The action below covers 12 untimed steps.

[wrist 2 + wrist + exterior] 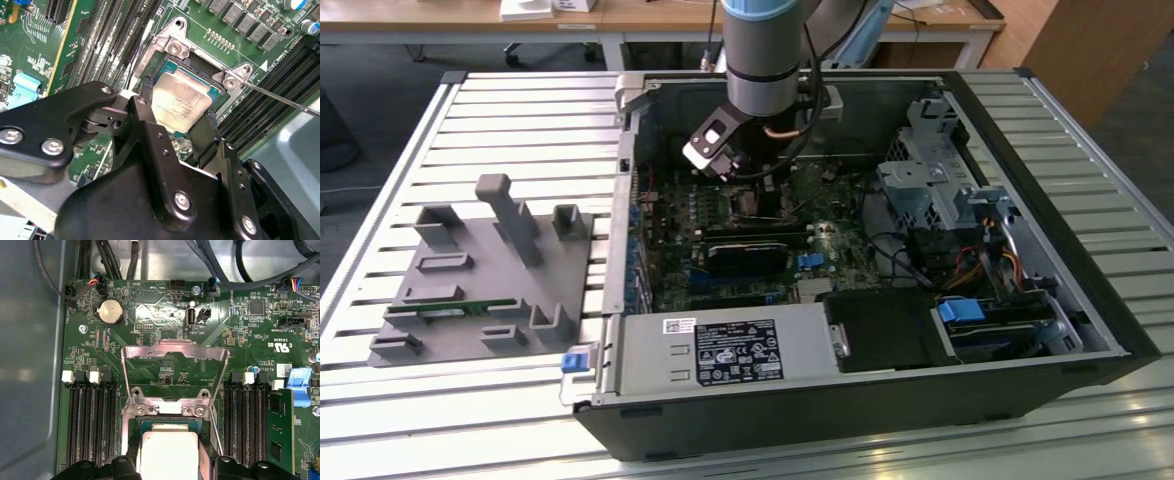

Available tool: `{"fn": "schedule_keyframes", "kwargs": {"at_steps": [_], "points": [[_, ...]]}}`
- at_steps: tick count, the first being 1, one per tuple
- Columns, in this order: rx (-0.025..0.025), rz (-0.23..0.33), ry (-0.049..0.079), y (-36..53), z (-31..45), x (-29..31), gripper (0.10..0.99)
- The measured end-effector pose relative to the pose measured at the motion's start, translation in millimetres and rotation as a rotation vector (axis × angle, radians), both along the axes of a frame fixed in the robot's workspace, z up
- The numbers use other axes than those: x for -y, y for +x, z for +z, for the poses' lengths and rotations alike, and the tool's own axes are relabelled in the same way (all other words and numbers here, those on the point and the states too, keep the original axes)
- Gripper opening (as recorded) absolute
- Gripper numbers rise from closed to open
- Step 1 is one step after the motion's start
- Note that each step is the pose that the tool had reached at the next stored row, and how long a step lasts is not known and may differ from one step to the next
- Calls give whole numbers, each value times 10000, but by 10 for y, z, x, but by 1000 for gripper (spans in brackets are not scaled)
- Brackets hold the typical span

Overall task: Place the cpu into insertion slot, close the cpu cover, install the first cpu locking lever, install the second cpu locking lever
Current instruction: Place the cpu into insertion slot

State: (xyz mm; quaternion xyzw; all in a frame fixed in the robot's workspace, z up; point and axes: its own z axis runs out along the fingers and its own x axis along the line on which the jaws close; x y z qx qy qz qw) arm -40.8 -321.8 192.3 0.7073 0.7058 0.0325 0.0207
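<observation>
Silvery-beige metal cpu (181, 102) lies at the insertion slot (200, 67), centre of the second wrist view (cpu cover (175, 349) stands open). The open claw (177, 114) straddles it. Likely light, stiff and fragile: hold by the edges only.

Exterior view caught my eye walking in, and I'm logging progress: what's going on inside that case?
The robot arm reaches into the open computer case. Its pincer is down at the cpu, which sits at the insertion slot. The cpu cover stands flipped up, not closed.

Wooden desks (654, 15) stand behind the slatted metal table (520, 110).
</observation>
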Motion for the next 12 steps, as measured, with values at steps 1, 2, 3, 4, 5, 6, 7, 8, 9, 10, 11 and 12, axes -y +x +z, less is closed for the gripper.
{"fn": "schedule_keyframes", "kwargs": {"at_steps": [1,2,3,4,5,6,7,8,9,10,11,12], "points": [[1,0,1,0,-1,0,541],[3,0,3,0,-2,0,549],[2,0,3,0,-2,0,549],[1,0,2,0,-2,0,612],[0,0,2,0,-2,0,612],[0,0,1,0,-1,0,612],[-1,0,0,0,4,0,612],[0,0,1,0,14,0,612],[0,0,2,0,28,0,612],[0,0,2,0,43,0,612],[-1,0,1,0,60,0,612],[0,0,1,0,79,0,612]]}}
